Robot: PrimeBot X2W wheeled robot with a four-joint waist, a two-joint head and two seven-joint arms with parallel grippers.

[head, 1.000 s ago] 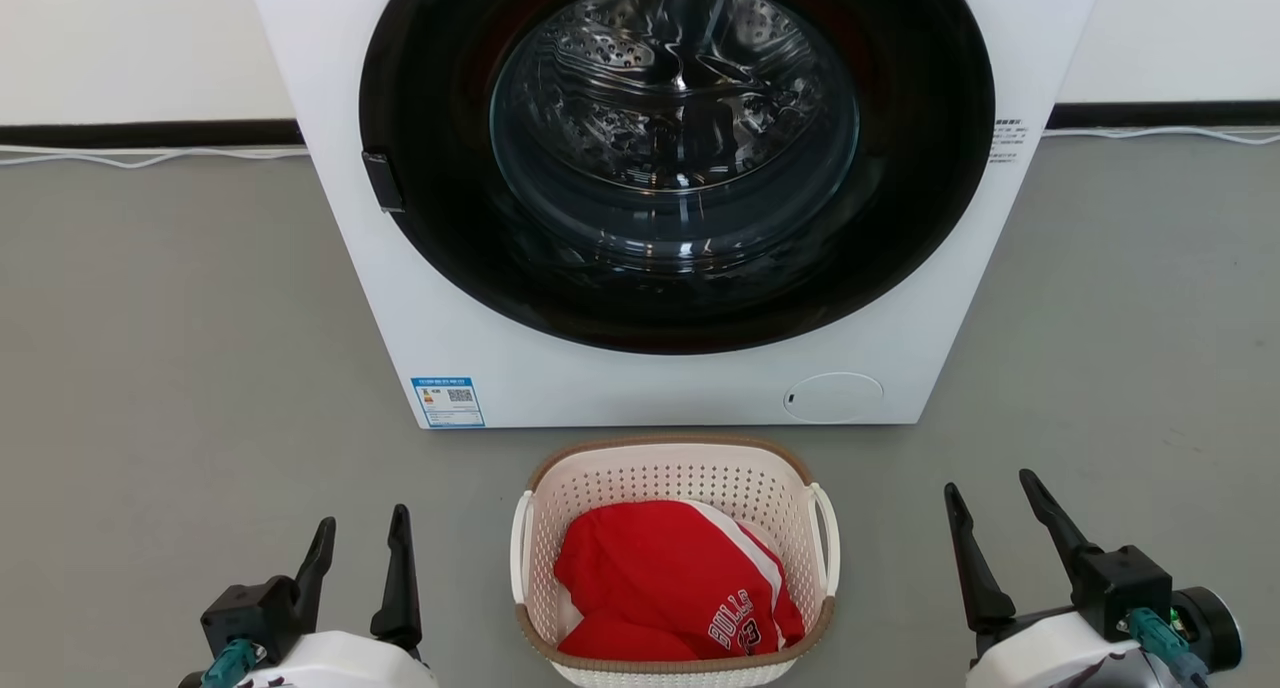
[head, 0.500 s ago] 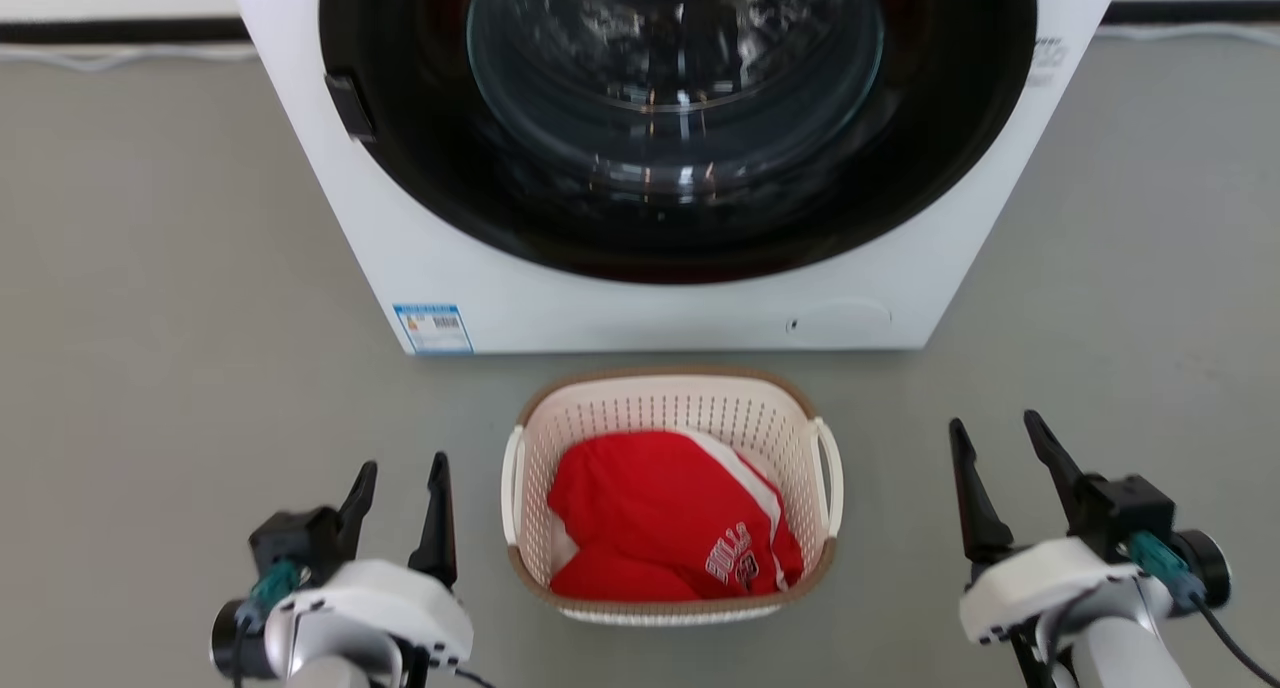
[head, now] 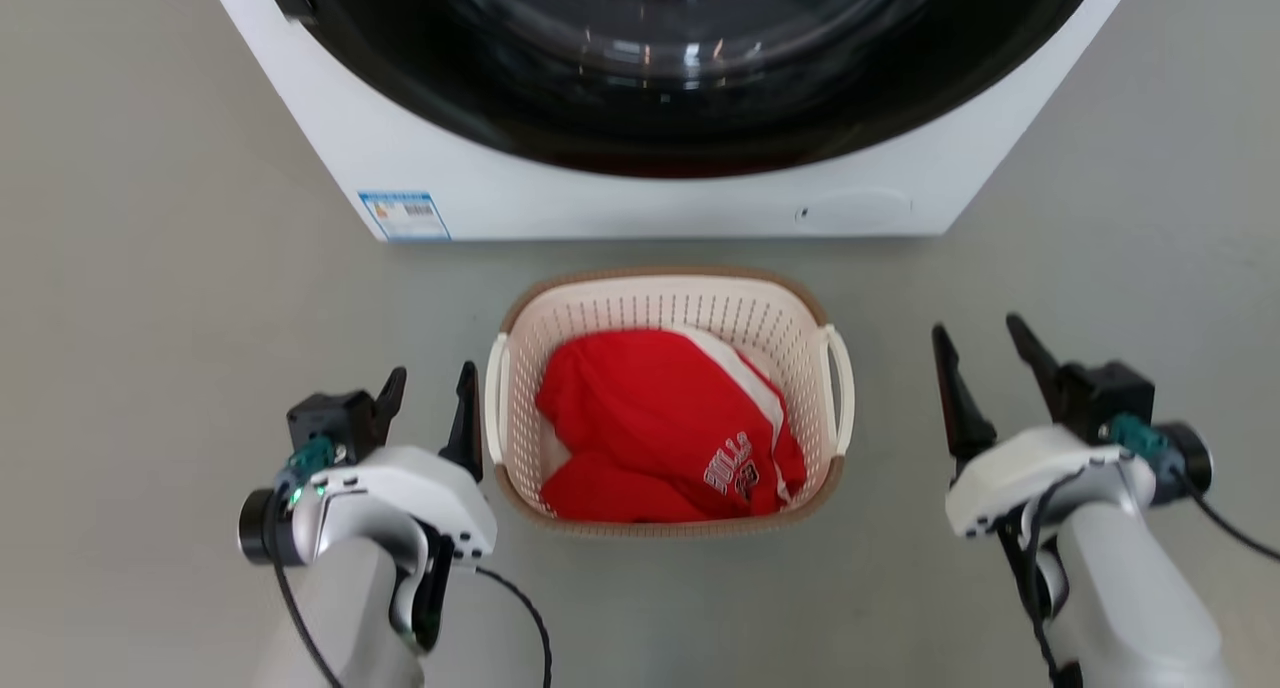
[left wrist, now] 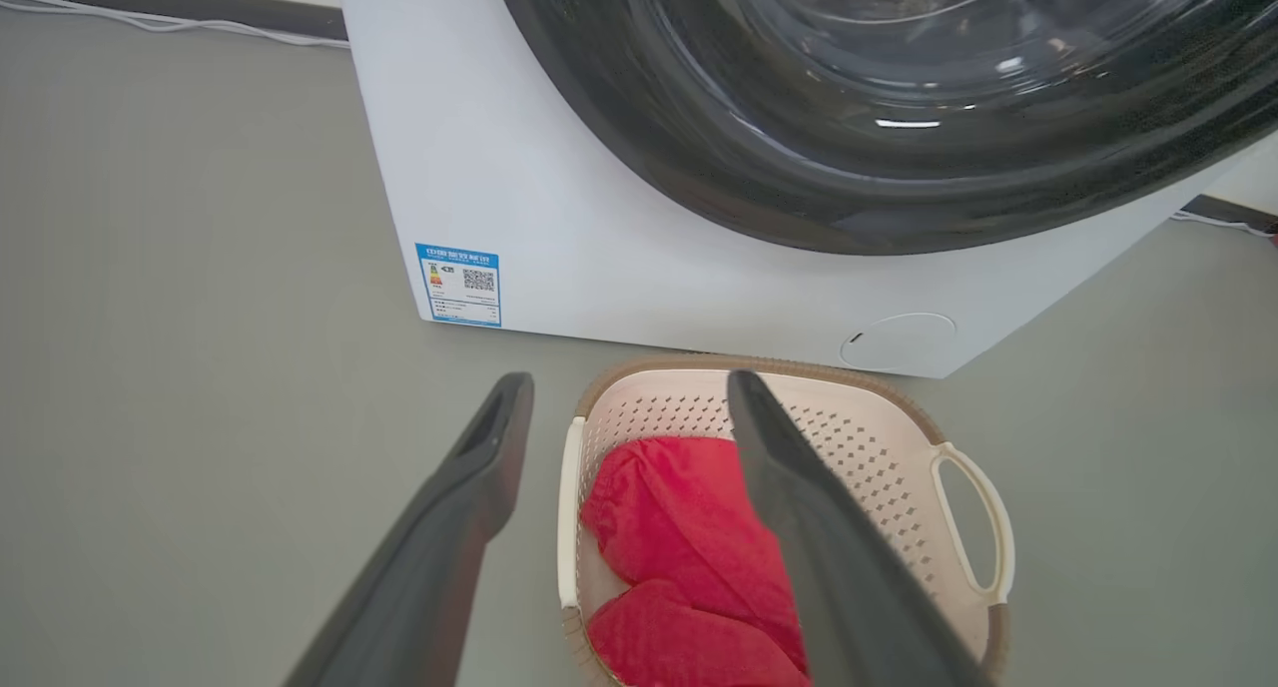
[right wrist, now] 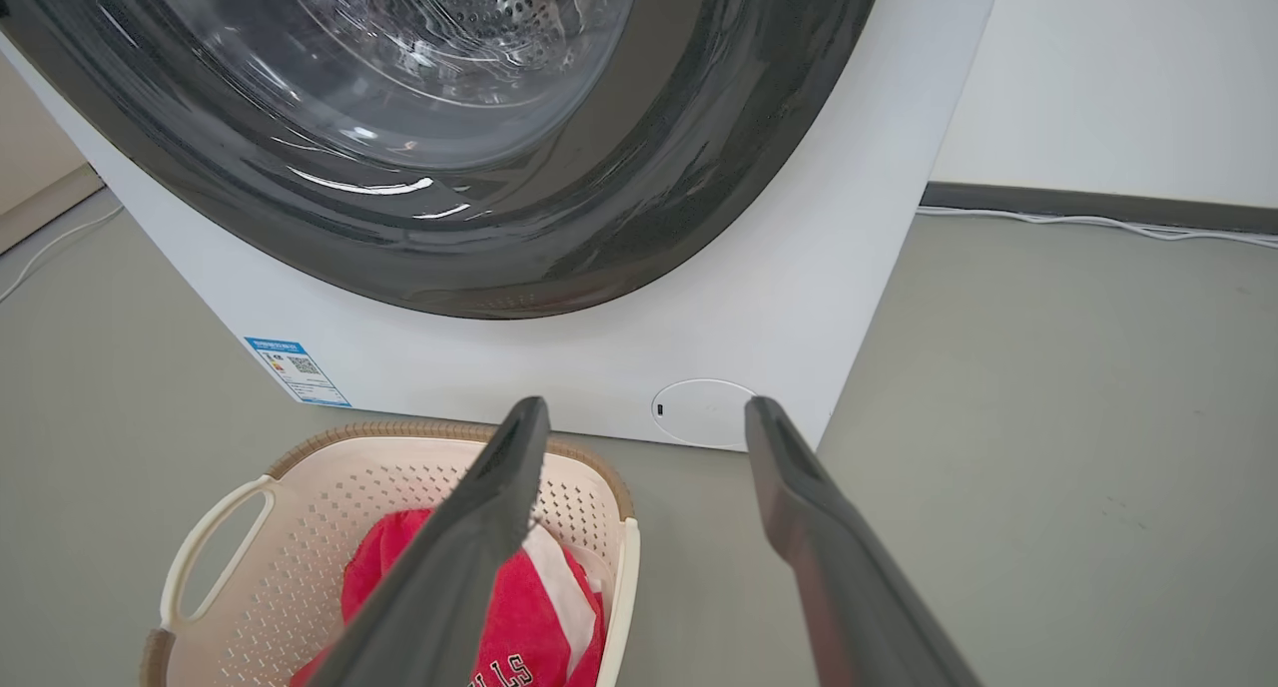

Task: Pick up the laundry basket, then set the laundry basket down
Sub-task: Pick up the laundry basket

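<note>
The laundry basket [head: 668,303] stands on the grey floor just in front of the washing machine, cream-white and perforated with a brown rim and a white loop handle on each side. A red garment [head: 660,423] lies inside it. My left gripper [head: 432,386] is open, close beside the basket's left handle [head: 493,398], with nothing between its fingers. My right gripper [head: 978,340] is open too, a hand's width to the right of the right handle [head: 840,373]. In the wrist views the basket [left wrist: 879,417] [right wrist: 329,487] lies below and beyond the open fingers.
The white washing machine [head: 620,193] with its dark round door [head: 690,58] stands right behind the basket. Grey floor [head: 150,268] stretches to either side. A thin white cable [right wrist: 1098,223] runs along the wall's base behind the machine.
The head camera has tilted down, so machine and basket sit higher in the picture. My left gripper has come in closer to the basket's left handle. Both grippers stay open.
</note>
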